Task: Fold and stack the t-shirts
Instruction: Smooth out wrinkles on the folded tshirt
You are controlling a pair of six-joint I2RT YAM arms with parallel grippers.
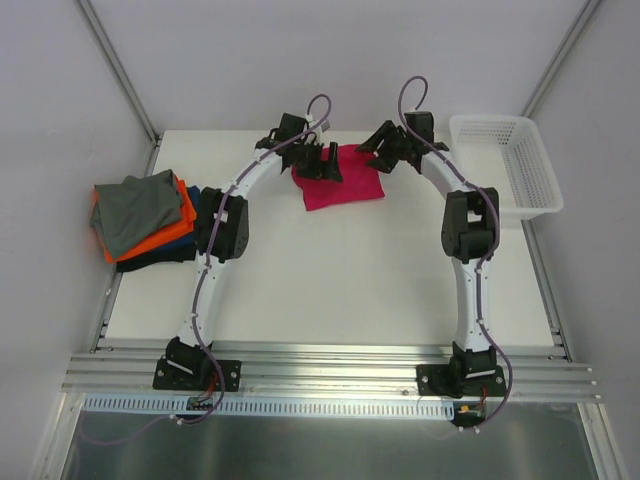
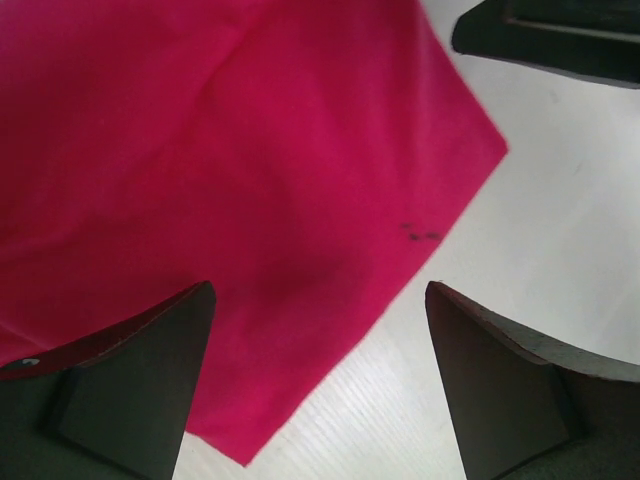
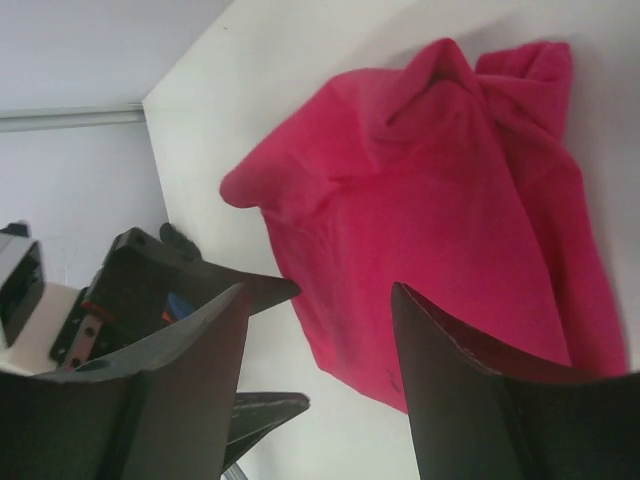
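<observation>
A magenta-pink t-shirt (image 1: 340, 183) lies folded into a rough rectangle at the back middle of the table. My left gripper (image 1: 316, 164) hovers over its left edge, open, with nothing between the fingers. In the left wrist view the t-shirt (image 2: 230, 170) fills the upper left, and one corner reaches down between the left gripper's (image 2: 320, 305) spread fingers. My right gripper (image 1: 384, 152) hangs open over the shirt's right edge. The right wrist view shows the t-shirt (image 3: 440, 200) rumpled along its far side, beyond the empty right gripper (image 3: 320, 300). Grey, orange and navy t-shirts (image 1: 140, 215) are stacked at the left.
A white mesh basket (image 1: 507, 165) stands at the back right corner. The right gripper's fingers (image 2: 560, 40) show at the top right of the left wrist view. The left gripper's fingers (image 3: 215, 285) sit close by in the right wrist view. White table (image 1: 340, 290) lies in front of the shirt.
</observation>
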